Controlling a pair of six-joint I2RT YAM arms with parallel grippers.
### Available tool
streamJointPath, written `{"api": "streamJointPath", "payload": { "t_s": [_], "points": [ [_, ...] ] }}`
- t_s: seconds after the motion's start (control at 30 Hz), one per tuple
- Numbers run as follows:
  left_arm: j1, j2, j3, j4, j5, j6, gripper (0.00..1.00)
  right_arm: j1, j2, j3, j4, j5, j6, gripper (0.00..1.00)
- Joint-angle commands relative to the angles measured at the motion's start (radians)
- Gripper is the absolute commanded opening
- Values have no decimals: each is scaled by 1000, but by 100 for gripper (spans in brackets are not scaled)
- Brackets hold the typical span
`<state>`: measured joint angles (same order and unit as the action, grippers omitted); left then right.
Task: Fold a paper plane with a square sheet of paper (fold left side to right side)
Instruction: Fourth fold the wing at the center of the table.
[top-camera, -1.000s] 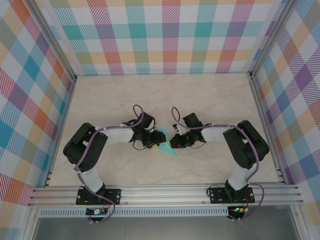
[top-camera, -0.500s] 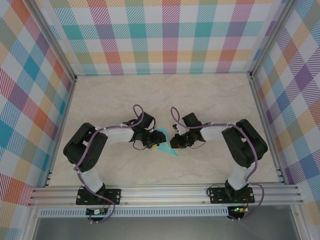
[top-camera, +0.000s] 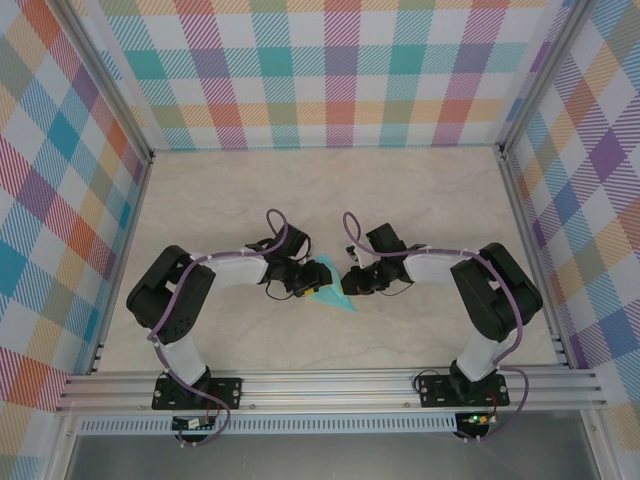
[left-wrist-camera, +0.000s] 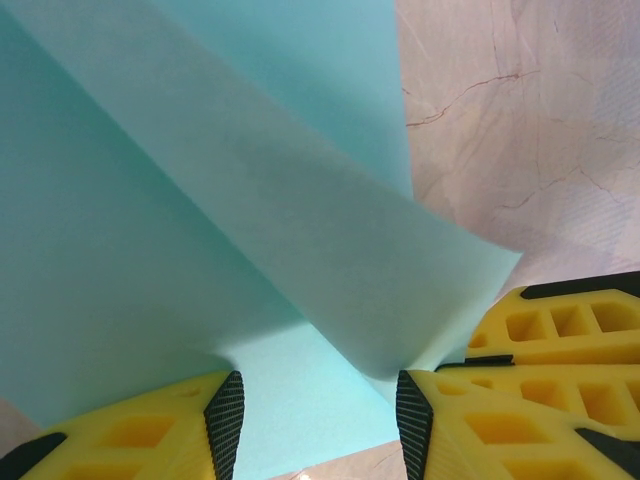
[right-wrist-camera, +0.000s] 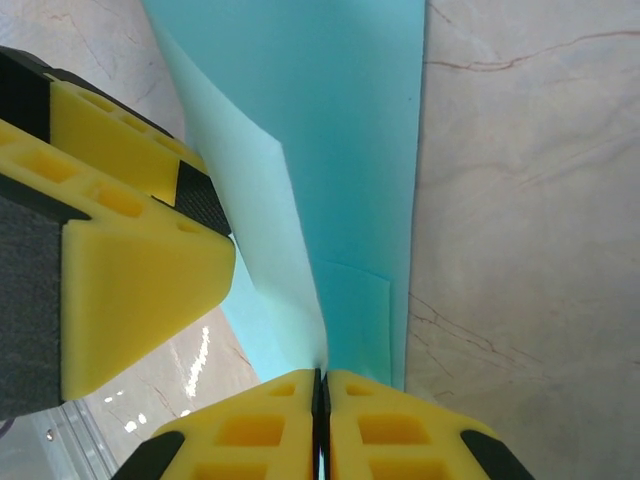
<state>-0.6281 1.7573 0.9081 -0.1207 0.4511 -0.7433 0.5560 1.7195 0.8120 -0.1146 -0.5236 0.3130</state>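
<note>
The square sheet of paper (top-camera: 336, 299) is teal and lies on the table as a folded, pointed shape between both grippers; a paper plane is out of view. In the left wrist view the paper (left-wrist-camera: 150, 250) lies under my left gripper (left-wrist-camera: 318, 425), whose jaws stand apart over it, and a paler flap rises across it. My right gripper (right-wrist-camera: 322, 385) is shut on the edge of that raised flap (right-wrist-camera: 270, 230). In the top view the left gripper (top-camera: 308, 285) and the right gripper (top-camera: 346, 285) face each other closely across the sheet.
The marble-look tabletop (top-camera: 330, 190) stretches free behind the arms up to plaid walls (top-camera: 330, 70). An aluminium rail (top-camera: 330, 385) runs along the near edge. The left gripper's yellow finger (right-wrist-camera: 130, 260) stands close beside the right one.
The right arm's elbow has shifted slightly to the right. The paper and the left gripper stay where they were.
</note>
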Motion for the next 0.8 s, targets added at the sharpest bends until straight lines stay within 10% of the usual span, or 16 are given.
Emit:
{"api": "streamJointPath", "payload": {
  "t_s": [0.0,0.77],
  "points": [
    [-6,14,7,-45,-31,10,47,-7,16,19,-34,22,-27,11],
    [-7,16,11,-51,-32,13,47,-8,45,46,-47,28,-44,12]
  ]
}}
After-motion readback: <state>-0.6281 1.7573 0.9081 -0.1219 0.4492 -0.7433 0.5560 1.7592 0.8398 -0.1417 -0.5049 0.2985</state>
